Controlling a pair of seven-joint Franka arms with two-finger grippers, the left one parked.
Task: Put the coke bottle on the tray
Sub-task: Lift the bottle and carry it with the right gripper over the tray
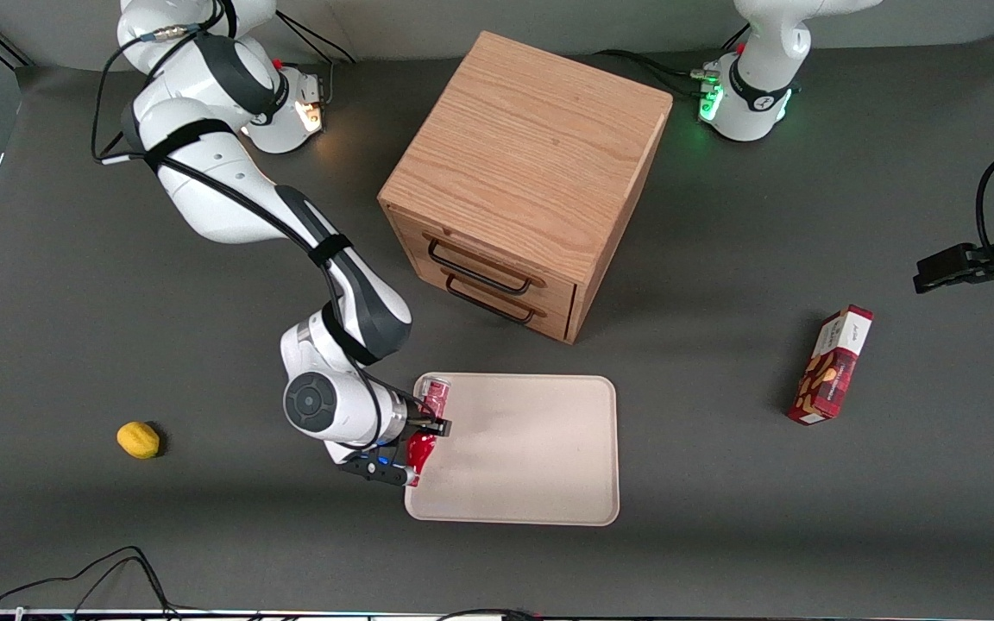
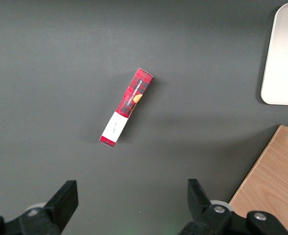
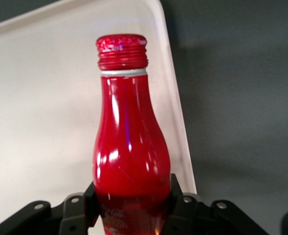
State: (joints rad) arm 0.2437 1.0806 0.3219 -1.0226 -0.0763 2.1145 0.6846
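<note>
The coke bottle (image 1: 422, 448) is a slim red bottle with a red cap and white lettering. My right gripper (image 1: 428, 424) is shut on its lower body. It holds the bottle over the edge of the beige tray (image 1: 531, 448) that lies toward the working arm's end of the table. In the right wrist view the bottle (image 3: 129, 152) fills the middle, with both fingers (image 3: 180, 203) pressed on its sides. Its cap points out over the tray (image 3: 46, 98). I cannot tell whether the bottle touches the tray.
A wooden two-drawer cabinet (image 1: 531, 172) stands farther from the front camera than the tray. A red snack box (image 1: 832, 366) lies toward the parked arm's end and shows in the left wrist view (image 2: 126, 106). A small yellow object (image 1: 138, 439) lies toward the working arm's end.
</note>
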